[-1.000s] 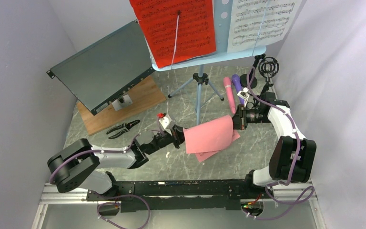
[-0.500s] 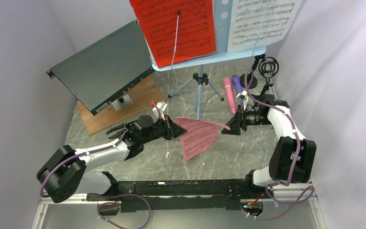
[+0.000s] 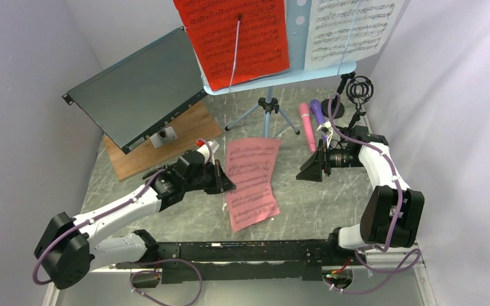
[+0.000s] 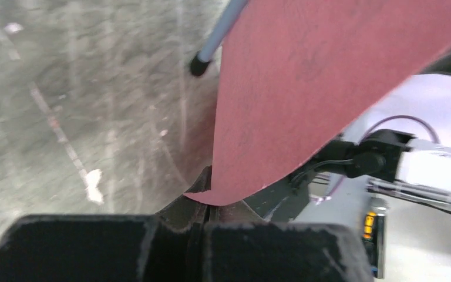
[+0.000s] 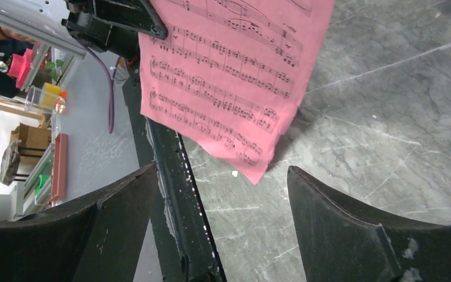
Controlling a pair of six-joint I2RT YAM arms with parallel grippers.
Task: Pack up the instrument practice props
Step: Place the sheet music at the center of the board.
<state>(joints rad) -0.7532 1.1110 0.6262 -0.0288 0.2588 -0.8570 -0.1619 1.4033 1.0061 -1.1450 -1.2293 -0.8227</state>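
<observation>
A pink sheet-music page [image 3: 252, 182] hangs spread out over the middle of the table, printed side up. My left gripper [image 3: 226, 182] is shut on its left edge. The left wrist view shows the page's [image 4: 317, 88] plain back rising from the closed left gripper [image 4: 208, 205]. My right gripper [image 3: 309, 171] stands open just right of the page, touching nothing. In its wrist view the page [image 5: 235, 76] hangs beyond the spread right gripper [image 5: 222, 170]. Red [image 3: 236, 38] and white [image 3: 351, 25] pages rest on the light-blue music rack [image 3: 281, 76]. Pink [image 3: 306, 124] and purple [image 3: 317, 109] microphones lie beside a black mic support [image 3: 359, 89].
A large dark flat metal box [image 3: 137, 89] leans at the back left over a wooden board [image 3: 172, 140]. Black pliers [image 3: 155, 173] lie partly under my left arm. The rack's tripod legs [image 3: 267, 121] stand behind the page. A black rail [image 3: 242, 252] runs along the near edge.
My right gripper has opened and let go of the pink page. The left gripper has drawn the page leftward, and it has unfolded from a bent shape to a flat hanging sheet.
</observation>
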